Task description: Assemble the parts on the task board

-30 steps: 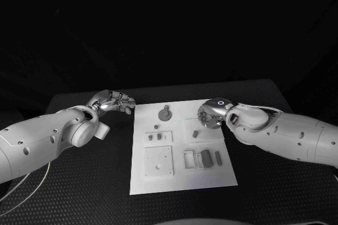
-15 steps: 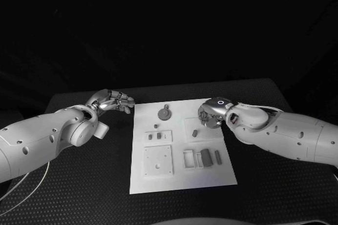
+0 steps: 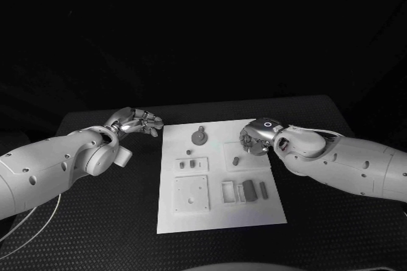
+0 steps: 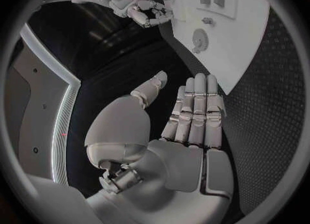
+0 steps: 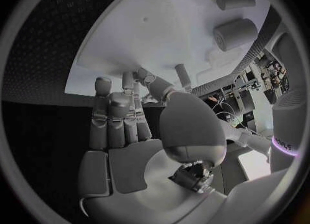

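The white task board lies in the middle of the black table. On it are a round disc part, a small peg, a short cylinder, a square plate and a few dark block parts. My left hand hovers beside the board's far left corner, fingers straight and holding nothing; its wrist view shows the hand, the board and the disc. My right hand is over the board's far right part, fingers curled nearly shut, near a thin peg.
Black textured table surface surrounds the board on all sides. Two grey cylindrical parts lie on the board nearer me than my right hand. A thin cable runs under my left arm at the near left.
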Controlling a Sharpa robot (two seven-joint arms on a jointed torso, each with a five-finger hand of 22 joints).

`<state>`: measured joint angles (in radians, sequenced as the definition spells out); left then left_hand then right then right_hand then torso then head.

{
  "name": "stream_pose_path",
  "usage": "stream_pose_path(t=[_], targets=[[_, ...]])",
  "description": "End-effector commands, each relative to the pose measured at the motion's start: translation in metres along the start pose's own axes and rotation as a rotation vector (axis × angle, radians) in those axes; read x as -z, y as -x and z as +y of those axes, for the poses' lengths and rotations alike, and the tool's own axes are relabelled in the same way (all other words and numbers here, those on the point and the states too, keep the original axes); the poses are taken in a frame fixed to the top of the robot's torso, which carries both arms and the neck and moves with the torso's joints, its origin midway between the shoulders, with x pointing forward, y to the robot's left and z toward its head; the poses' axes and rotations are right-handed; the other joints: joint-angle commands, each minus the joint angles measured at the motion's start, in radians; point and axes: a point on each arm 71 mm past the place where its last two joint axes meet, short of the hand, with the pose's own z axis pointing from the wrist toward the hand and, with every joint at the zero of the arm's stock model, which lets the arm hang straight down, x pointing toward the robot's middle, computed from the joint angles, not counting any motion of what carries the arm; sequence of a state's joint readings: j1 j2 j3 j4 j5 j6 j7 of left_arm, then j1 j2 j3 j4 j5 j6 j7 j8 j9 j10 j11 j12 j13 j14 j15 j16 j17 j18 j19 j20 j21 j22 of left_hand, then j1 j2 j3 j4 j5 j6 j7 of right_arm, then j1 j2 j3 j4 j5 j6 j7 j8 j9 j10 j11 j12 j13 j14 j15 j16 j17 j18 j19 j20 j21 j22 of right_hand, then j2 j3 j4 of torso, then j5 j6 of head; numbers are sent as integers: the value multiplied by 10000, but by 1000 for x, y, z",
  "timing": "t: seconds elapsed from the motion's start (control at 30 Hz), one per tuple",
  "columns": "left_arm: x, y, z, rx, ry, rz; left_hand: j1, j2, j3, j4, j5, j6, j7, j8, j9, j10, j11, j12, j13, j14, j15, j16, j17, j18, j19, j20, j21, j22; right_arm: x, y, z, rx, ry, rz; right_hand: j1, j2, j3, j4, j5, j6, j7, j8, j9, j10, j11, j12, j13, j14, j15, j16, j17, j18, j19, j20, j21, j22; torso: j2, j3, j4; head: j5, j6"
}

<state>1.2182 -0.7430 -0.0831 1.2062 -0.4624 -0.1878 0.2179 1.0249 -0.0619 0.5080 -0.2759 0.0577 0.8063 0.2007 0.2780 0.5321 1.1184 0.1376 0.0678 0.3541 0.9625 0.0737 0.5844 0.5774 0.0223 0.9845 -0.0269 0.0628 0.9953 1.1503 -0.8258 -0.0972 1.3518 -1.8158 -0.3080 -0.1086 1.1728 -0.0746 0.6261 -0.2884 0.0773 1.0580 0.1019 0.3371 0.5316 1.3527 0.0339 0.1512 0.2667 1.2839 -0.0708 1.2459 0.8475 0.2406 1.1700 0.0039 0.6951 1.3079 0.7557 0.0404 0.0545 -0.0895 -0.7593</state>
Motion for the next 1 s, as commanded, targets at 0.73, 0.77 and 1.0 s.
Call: stream_pose_path(t=[0.73, 0.77, 1.0], targets=[[-1, -2, -2, 102, -72, 146, -96, 9, -49, 5, 4, -70, 3, -22, 17, -112, 0, 5, -17, 21, 46, -107, 64, 73, -14, 63, 45, -32, 5, 25, 0, -823, -96, 26, -9, 109, -2, -29, 29, 61, -15, 48, 138, 46, -35, 8, 22, 20, -89, 49, 21, 212, 68, -14, 55, 195, -4, 12, -17, 46, 39], [-1, -3, -2, 104, -72, 157, -97, 9, -50, 5, 4, -71, 3, -21, 17, -113, 1, 4, -17, 21, 47, -109, 66, 73, -14, 63, 44, -33, 6, 26, 0, -976, -94, 41, -9, 110, -2, -29, 29, 60, -15, 48, 139, 46, -35, 8, 23, 20, -89, 49, 21, 212, 68, -14, 55, 195, -5, 12, -16, 48, 36], [-1, -1, -2, 93, -61, 111, -96, 7, -50, 5, 4, -76, 4, -21, 18, -118, 2, 4, -18, 20, 47, -118, 75, 73, -16, 63, 44, -38, 11, 36, 17, -1666, 337, -70, -8, 119, -1, -28, 30, 54, -13, 47, 146, 43, -35, 4, 31, 18, -90, 48, 24, 212, 67, -15, 53, 194, -6, 5, -20, 108, 28]])
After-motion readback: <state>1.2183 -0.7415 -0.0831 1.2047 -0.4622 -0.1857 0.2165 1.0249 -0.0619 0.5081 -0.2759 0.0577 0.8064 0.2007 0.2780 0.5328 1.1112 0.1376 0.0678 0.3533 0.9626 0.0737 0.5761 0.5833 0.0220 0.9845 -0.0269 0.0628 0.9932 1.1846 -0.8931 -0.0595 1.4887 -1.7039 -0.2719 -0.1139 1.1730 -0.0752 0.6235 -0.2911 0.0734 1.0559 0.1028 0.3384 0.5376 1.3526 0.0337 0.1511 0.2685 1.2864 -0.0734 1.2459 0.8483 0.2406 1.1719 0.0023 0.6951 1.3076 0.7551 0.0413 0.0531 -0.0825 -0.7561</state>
